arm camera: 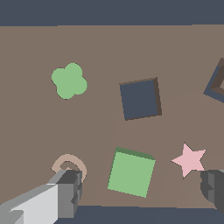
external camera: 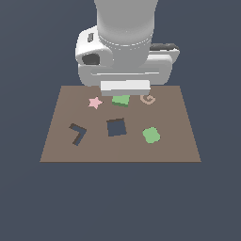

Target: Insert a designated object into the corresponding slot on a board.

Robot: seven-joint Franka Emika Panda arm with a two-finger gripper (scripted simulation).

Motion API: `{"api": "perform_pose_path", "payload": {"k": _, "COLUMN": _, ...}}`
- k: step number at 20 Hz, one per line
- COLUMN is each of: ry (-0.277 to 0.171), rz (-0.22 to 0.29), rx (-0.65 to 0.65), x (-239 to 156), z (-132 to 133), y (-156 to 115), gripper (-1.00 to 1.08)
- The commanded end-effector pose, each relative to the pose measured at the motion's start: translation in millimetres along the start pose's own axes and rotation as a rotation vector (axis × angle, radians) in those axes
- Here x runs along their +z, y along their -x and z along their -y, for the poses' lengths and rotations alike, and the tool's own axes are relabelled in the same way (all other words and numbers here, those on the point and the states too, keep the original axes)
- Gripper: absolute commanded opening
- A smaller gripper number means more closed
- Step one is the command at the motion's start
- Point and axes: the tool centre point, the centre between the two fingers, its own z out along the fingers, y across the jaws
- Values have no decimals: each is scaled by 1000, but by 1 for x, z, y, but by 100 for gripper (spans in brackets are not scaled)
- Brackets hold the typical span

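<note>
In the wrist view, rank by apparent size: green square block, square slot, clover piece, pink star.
1. green square block and square slot: too alike to rank
2. clover piece
3. pink star

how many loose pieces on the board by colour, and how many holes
green pieces: 2, square block and clover piece
pink pieces: 1, star
tan pieces: 1, spiral
dark holes: 2, square hole and angled hole
total: 4 pieces, 2 holes

Exterior oblique; wrist close, above board (external camera: 179, 141)
</note>
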Motion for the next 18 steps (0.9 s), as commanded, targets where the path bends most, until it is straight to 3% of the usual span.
{"api": "perform_pose_path", "payload": {"k": 1, "ry": 0, "rz": 0, "rx": 0, "x": 0, "z": 0, "y": 0, "gripper": 100}}
{"api": "perform_pose_path", "payload": {"k": 10, "ry": 2, "rz": -10, "rx": 34, "x": 13, "z": -2, "y": 8, "gripper": 100}}
{"api": "perform_pose_path", "payload": {"k": 18, "ry": 6, "rz": -34, "rx": 120, "x": 48, "z": -6, "y": 28, "gripper": 100}}
